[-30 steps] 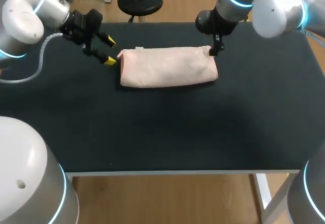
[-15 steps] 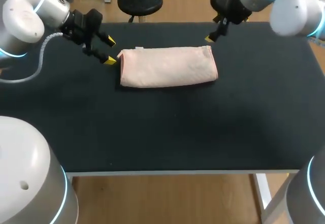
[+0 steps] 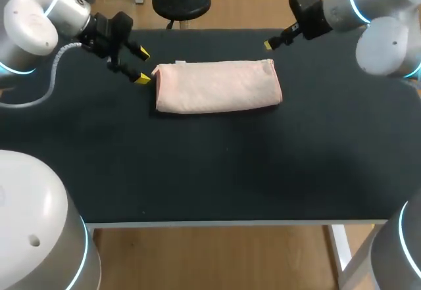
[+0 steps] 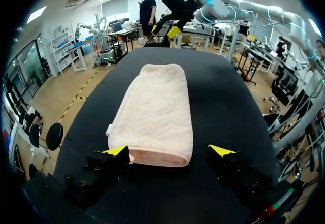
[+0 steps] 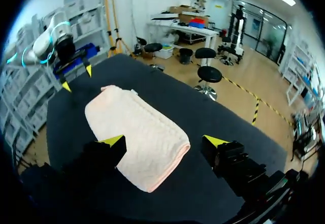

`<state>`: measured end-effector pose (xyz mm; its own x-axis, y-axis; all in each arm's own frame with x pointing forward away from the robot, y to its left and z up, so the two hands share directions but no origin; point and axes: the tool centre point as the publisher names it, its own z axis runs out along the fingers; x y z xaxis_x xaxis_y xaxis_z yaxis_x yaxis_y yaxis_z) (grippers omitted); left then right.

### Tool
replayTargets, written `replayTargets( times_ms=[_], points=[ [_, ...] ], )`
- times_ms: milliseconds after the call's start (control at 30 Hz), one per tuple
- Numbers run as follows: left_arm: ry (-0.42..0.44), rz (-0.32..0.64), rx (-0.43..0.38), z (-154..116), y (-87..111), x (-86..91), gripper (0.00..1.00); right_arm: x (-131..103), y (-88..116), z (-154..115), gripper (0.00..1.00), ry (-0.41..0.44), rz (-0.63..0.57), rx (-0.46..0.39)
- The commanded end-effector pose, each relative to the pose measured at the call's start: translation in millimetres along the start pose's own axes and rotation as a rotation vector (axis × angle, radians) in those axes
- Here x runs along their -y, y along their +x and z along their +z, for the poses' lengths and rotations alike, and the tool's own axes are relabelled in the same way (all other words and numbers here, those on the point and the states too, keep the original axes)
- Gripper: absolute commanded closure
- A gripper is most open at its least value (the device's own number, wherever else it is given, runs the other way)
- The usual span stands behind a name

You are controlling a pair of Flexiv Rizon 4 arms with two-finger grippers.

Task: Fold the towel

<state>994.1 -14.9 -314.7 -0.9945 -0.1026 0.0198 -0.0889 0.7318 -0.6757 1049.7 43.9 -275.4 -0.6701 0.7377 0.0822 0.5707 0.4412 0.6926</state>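
Since a second ago the right arm (image 3: 378, 14) has risen off the towel's far right corner and drawn back toward the counter's far right edge. The left arm (image 3: 36, 17) and the towel have not shifted.

The black counter (image 3: 197, 171) fills most of the head view. The left arm comes in at the far left corner and the right arm at the far right corner, both bent down toward the far half of the surface.

The towel (image 3: 217, 86) lies flat on that far half, between the two arms. It is pale pink and folded into a thick oblong, with its long sides running from left to right. The front long edge is a rounded fold. A small white tag (image 3: 181, 62) sticks out near its far left corner.

The left pincer (image 3: 143, 66) is spread wide, just beside the towel's left short end. In its wrist view that end lies between the two yellow tips, with a gap showing only on the right side. The right pincer (image 5: 164, 141) is also spread wide and grips nothing. It hangs above the counter, apart from the towel's far right corner. From its wrist view the towel's right end shows below, in the space between the tips.
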Motion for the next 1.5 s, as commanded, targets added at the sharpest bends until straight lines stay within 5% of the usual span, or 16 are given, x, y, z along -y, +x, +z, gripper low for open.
replayTargets(
  times_ms=[33,1000,1500],
  points=[
    [0.002,0.001,0.0,0,-0.2,-0.7,0.0,5,0,6,0.0,-0.039,0.153,-0.046],
    [0.002,0.001,0.0,0,-0.2,-0.7,0.0,77,-17,54,0.0,0.127,0.551,-0.182],
    [0.002,0.001,0.0,0,-0.2,-0.7,0.0,90,-13,83,0.0,0.19,0.577,-0.252]
  ],
)
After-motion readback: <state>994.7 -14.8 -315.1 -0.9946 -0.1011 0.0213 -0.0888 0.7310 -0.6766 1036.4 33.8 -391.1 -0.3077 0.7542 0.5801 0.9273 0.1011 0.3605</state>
